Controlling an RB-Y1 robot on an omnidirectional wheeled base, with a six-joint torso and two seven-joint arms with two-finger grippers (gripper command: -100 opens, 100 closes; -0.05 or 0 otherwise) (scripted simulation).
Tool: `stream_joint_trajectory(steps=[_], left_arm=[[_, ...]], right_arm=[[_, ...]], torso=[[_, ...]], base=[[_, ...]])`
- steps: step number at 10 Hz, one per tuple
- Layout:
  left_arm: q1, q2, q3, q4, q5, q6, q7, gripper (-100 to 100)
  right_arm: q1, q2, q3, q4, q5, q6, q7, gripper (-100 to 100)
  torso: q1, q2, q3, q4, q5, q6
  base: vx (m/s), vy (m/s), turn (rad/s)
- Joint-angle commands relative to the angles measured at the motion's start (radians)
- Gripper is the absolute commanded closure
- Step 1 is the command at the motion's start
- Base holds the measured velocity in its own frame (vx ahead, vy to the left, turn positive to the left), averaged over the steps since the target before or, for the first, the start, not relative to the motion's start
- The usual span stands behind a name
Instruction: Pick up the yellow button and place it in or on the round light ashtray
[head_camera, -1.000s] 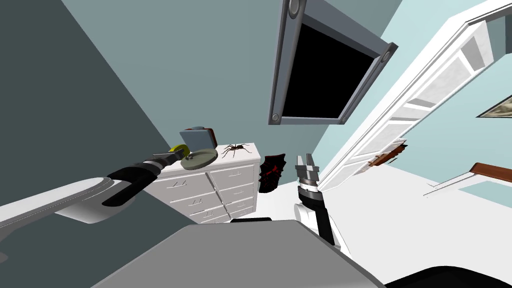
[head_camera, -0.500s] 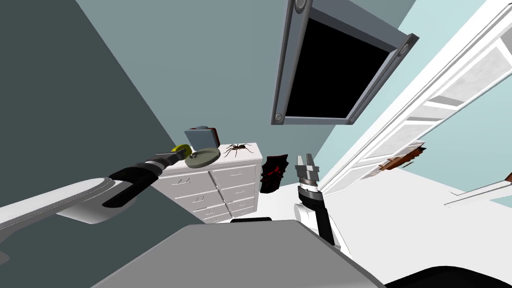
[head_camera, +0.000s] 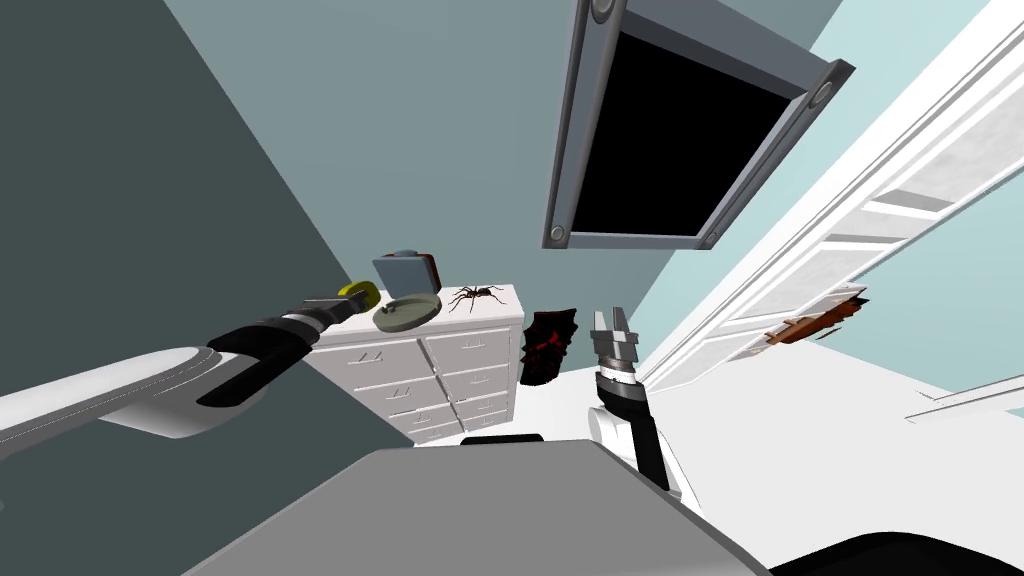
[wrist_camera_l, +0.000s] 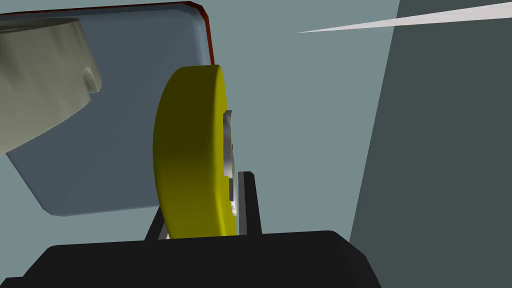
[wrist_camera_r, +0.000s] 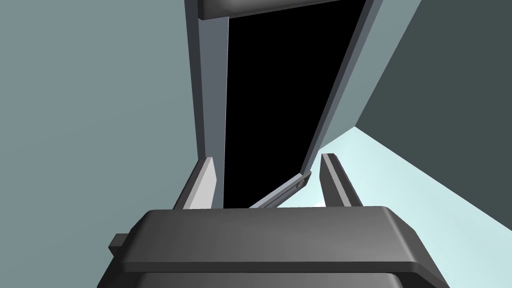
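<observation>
My left gripper (head_camera: 352, 296) is shut on the yellow button (head_camera: 359, 293), a thick yellow disc (wrist_camera_l: 192, 155) held on edge between the fingers. It hangs just left of the round light ashtray (head_camera: 407, 311), a flat pale olive dish on the white dresser (head_camera: 470, 350). In the left wrist view the ashtray's rim (wrist_camera_l: 40, 100) lies beside the button. My right gripper (head_camera: 612, 321) stands open and upright near the chest, its fingers (wrist_camera_r: 202, 185) apart with nothing between them.
Behind the ashtray stands a grey-blue case (head_camera: 405, 273) with a red edge. A dark spider (head_camera: 476, 295) lies on the dresser top to the right. A black and red object (head_camera: 547, 345) sits beside the dresser. An open white door (head_camera: 850, 250) is at right.
My left arm has drawn the yellow button slightly up and left, away from the ashtray's edge. The head camera has turned a little; the right arm is still.
</observation>
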Motion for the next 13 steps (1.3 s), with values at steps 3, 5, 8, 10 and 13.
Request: stream_joint_trajectory(steps=[3, 5, 8, 10, 13], left_arm=[[0.013, 0.040, 0.063, -0.007, -0.002, 0.014, 0.012, 100], [0.027, 0.081, 0.124, -0.011, -0.002, 0.027, 0.025, 100], [0.055, 0.134, 0.184, -0.031, 0.014, 0.046, 0.048, 100], [0.074, 0.164, 0.198, -0.058, 0.036, 0.060, 0.064, 100], [0.098, 0.194, 0.188, -0.104, 0.076, 0.087, 0.075, 100]], right_arm=[[0.000, 0.000, 0.000, 0.000, 0.000, 0.000, 0.000, 0], [0.000, 0.000, 0.000, 0.000, 0.000, 0.000, 0.000, 0], [0.000, 0.000, 0.000, 0.000, 0.000, 0.000, 0.000, 0], [0.000, 0.000, 0.000, 0.000, 0.000, 0.000, 0.000, 0], [0.000, 0.000, 0.000, 0.000, 0.000, 0.000, 0.000, 0]], torso=[[-0.001, 0.001, 0.001, 0.001, -0.001, 0.000], [-0.002, 0.002, 0.002, 0.001, -0.002, 0.000], [-0.007, 0.001, 0.002, 0.002, -0.004, 0.001], [-0.009, -0.002, -0.001, 0.001, -0.004, 0.002], [-0.006, -0.005, -0.003, -0.001, -0.003, 0.003]], base=[[-0.037, -0.038, 0.049], [-0.043, -0.057, 0.083], [-0.012, -0.075, 0.076], [0.028, -0.094, 0.080], [0.041, -0.053, 0.038]])
